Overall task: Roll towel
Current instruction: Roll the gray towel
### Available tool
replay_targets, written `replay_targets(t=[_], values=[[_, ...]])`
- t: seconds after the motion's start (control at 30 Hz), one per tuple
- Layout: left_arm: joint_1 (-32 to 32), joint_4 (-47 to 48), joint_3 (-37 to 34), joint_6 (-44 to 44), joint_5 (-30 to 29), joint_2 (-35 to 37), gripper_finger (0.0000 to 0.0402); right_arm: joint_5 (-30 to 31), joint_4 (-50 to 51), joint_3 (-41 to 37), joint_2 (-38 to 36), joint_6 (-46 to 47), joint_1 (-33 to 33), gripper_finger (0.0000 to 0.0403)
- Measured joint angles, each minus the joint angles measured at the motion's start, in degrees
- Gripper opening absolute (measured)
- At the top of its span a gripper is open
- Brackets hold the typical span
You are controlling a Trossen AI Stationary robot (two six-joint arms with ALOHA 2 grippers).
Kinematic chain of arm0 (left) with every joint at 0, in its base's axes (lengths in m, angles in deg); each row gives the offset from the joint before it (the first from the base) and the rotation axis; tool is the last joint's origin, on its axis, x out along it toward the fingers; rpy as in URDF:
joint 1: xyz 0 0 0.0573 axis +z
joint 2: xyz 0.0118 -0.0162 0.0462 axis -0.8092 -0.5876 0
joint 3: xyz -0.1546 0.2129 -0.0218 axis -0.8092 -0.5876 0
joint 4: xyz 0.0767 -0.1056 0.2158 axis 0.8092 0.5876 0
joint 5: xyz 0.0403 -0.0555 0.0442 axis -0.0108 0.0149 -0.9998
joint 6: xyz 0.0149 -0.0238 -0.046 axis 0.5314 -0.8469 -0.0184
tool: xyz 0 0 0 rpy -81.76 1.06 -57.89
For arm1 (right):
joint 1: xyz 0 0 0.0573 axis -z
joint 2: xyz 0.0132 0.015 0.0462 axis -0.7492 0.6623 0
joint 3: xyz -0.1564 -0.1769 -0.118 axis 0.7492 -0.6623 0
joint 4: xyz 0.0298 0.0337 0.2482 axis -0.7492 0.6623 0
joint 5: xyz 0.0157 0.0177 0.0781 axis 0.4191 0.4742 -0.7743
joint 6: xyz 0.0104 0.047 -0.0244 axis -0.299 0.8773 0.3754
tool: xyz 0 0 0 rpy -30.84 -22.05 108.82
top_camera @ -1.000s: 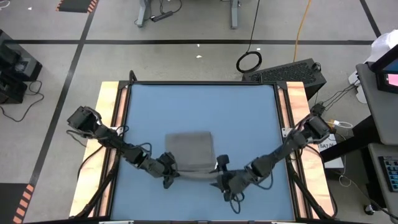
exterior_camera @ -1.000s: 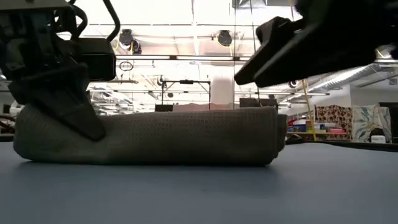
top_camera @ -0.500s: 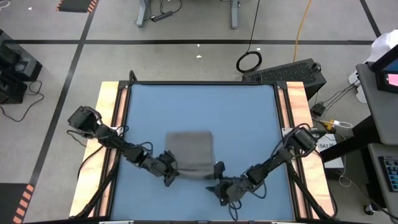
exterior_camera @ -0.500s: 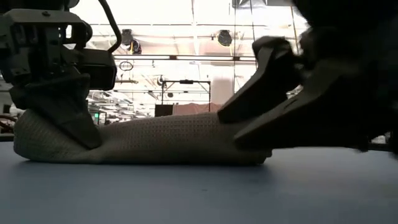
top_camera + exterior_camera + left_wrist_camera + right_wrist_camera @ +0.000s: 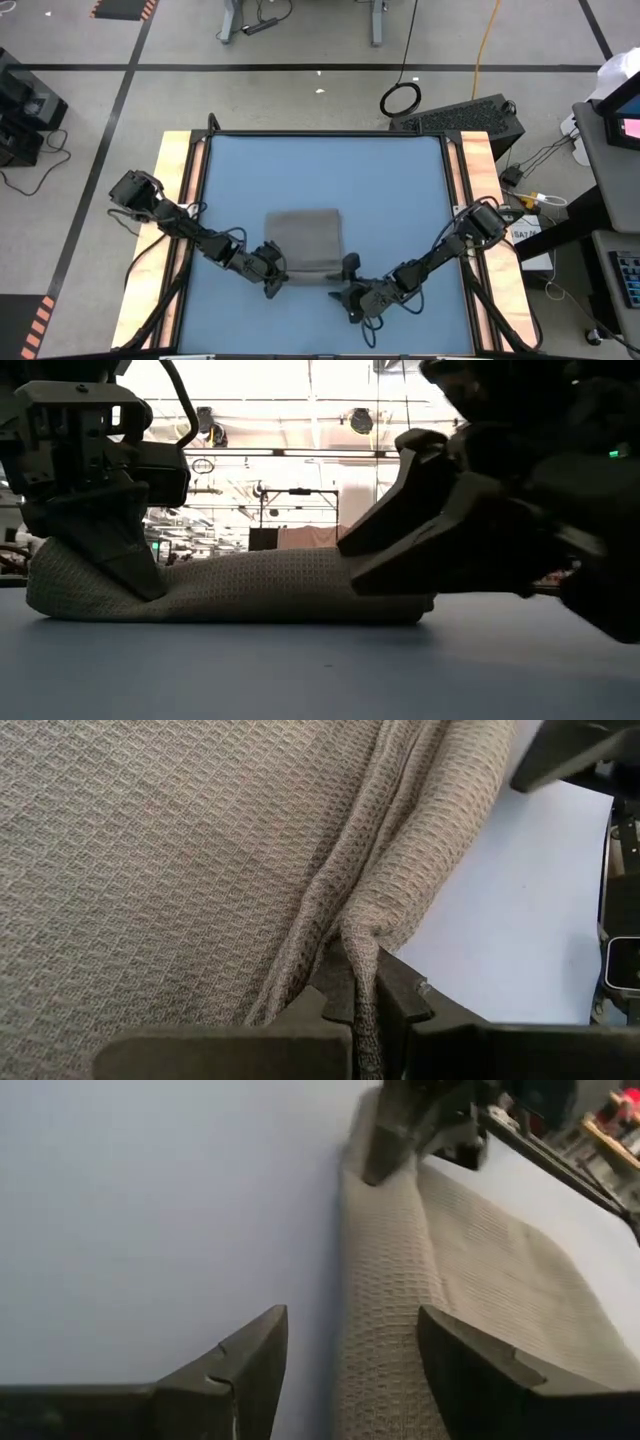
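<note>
left claw [image 5: 355,988] pinching fold of towel [image 5: 180,850] | blue table [image 5: 520,930] beside towel edge

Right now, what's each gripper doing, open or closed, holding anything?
Left gripper: shut on the towel.
Right gripper: open, holding nothing.

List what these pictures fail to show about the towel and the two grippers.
- Towel: its white tag appears in no view.
- Towel's near rolled edge, high view: partly covered by the left gripper and right gripper.
- Low view: the right gripper blocks the towel's right end; the flat part behind the roll is hidden.
- Left wrist view: the fingers pinch a fold, but the towel's outline runs off frame.
</note>
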Motion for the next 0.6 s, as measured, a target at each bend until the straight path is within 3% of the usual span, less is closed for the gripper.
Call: replay_targets(t=[0.33, 0.6], values=[[0.0, 0.0, 0.0, 0.0, 0.1, 0.0, 0.0010, -0.4, 5.7, 0.0, 0.0, 8.3, 2.7, 0.0215], [-0.8, -0.2, 0.0, 3.2, -5.1, -0.1, 0.0076, -2.5, 11.0, 0.1, -0.2, 19.3, 4.0, 0.0211]])
